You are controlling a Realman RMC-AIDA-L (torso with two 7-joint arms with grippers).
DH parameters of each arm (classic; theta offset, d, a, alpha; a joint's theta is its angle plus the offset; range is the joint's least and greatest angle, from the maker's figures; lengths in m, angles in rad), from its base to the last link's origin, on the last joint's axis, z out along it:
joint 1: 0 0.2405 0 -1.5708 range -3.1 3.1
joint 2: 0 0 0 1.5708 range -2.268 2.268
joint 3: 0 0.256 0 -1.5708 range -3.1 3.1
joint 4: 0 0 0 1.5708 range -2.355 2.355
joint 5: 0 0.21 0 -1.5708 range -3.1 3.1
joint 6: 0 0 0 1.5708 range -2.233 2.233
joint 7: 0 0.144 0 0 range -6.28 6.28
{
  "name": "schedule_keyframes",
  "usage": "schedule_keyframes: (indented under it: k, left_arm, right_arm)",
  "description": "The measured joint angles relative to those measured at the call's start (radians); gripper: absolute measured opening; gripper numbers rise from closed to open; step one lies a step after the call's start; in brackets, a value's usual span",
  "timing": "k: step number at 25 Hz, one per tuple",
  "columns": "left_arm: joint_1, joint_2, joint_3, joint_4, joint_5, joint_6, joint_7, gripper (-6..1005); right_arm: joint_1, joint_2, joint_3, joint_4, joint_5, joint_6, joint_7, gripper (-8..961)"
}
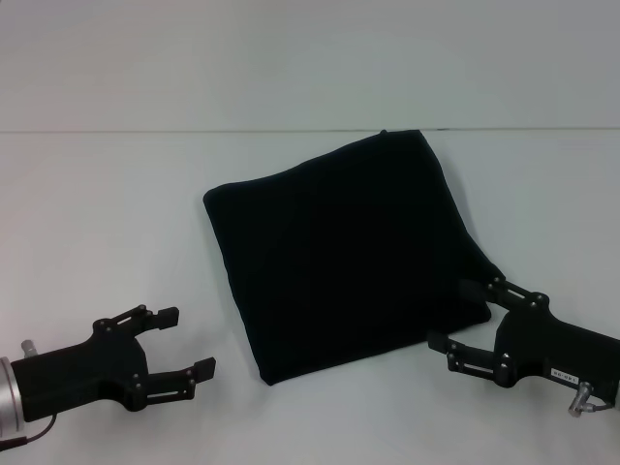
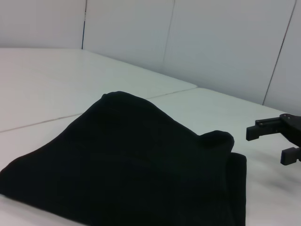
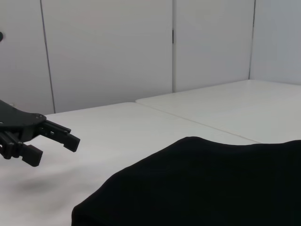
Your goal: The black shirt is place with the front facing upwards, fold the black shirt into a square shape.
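Nearest the robot, two black grippers sit low on the white table point(image 1: 97, 213), one per side. The left gripper point(image 1: 187, 342) rests at the near left, fingers spread wide with nothing between them, apart from the cloth with bare table between. The right gripper point(image 1: 463, 315) sits at the near right, fingers also wide apart, its farther fingertip right at the near right corner of the one black shirt point(image 1: 344, 247); whether it touches, I cannot tell. The shirt lies mid-table, folded to a rough, slightly turned square, plain black with no lettering showing. The wrist views add its thickness: stacked, humped layers. Beyond its far edge a table seam point(image 1: 145, 131) runs across, then pale wall panels point(image 3: 108, 52).
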Motion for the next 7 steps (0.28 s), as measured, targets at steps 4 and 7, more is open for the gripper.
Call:
schedule_keyframes:
  k: [4, 7]
  left_arm:
    - [0.0, 0.0, -0.001, 0.0, 0.0, 0.003, 0.0, 942]
    - [0.0, 0.0, -0.001, 0.0, 0.0, 0.005, 0.0, 942]
  right_arm:
    - [0.002, 0.0, 0.0, 0.001, 0.0, -0.001, 0.0, 884]
    - [0.002, -0.001, 0.002, 0.001, 0.0, -0.005, -0.001, 884]
